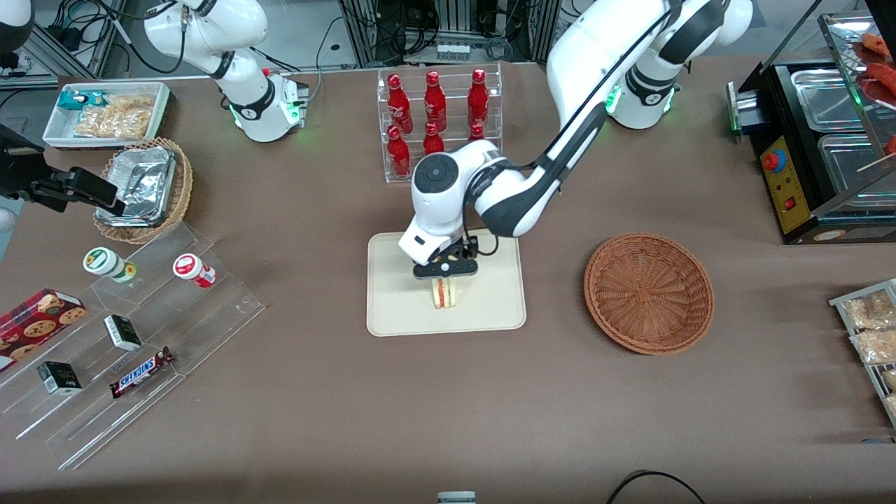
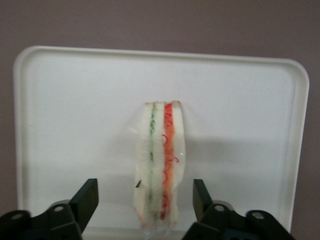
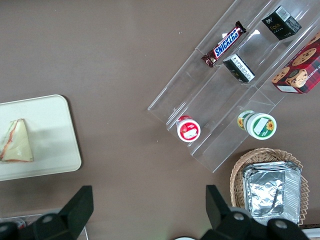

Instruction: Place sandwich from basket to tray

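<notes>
The sandwich (image 1: 444, 292) (image 2: 160, 165) (image 3: 16, 142), a pale wedge with red-orange and green filling lines, stands on its edge on the cream tray (image 1: 392, 308) (image 2: 75, 125) (image 3: 55, 130). My left gripper (image 1: 445, 276) (image 2: 144, 189) hangs just above it, open. One black finger (image 2: 89, 192) stands on each side of the wedge, with a clear gap between each pad and the bread. The reddish-brown wicker basket (image 1: 649, 291) sits empty beside the tray, toward the working arm's end of the table.
A clear rack of red bottles (image 1: 437, 119) stands farther from the front camera than the tray. Toward the parked arm's end are a tan basket with foil trays (image 1: 143, 189), a stepped acrylic shelf of snacks (image 1: 133, 336) and a white bin (image 1: 105, 112). A black food warmer (image 1: 826, 140) stands past the basket.
</notes>
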Robot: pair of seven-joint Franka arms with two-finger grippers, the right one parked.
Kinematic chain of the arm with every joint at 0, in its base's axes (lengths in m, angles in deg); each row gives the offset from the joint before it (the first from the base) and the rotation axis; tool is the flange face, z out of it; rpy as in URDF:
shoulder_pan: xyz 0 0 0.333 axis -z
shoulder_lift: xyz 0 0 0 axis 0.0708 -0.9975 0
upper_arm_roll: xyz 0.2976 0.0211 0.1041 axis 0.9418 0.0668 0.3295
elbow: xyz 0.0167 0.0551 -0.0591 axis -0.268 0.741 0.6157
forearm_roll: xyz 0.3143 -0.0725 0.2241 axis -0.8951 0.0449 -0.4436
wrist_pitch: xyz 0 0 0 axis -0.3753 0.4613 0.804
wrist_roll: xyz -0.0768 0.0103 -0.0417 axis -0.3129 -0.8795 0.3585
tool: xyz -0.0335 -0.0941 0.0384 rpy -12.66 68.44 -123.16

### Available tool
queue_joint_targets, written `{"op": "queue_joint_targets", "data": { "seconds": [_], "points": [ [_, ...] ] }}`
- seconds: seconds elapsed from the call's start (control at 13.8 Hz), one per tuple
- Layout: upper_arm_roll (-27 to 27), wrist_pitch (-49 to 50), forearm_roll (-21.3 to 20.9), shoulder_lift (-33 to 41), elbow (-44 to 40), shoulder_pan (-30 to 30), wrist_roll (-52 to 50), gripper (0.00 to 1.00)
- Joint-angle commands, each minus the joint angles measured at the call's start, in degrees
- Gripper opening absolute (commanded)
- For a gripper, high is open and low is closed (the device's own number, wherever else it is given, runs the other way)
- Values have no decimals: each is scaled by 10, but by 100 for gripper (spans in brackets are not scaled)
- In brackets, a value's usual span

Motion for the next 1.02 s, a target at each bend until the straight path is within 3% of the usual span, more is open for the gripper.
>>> {"op": "queue_joint_targets", "data": {
  "seconds": [0.0, 0.22, 0.58, 0.73, 0.95],
  "points": [
    [1, 57, 3, 107, 51, -38, -46, 100],
    [1, 114, 18, 206, 109, -114, -62, 100],
    [1, 123, 25, 273, 154, -242, -47, 100],
    [1, 149, 26, 286, 152, -280, -1, 100],
    [1, 213, 85, 327, 149, -338, 123, 100]
  ]
}}
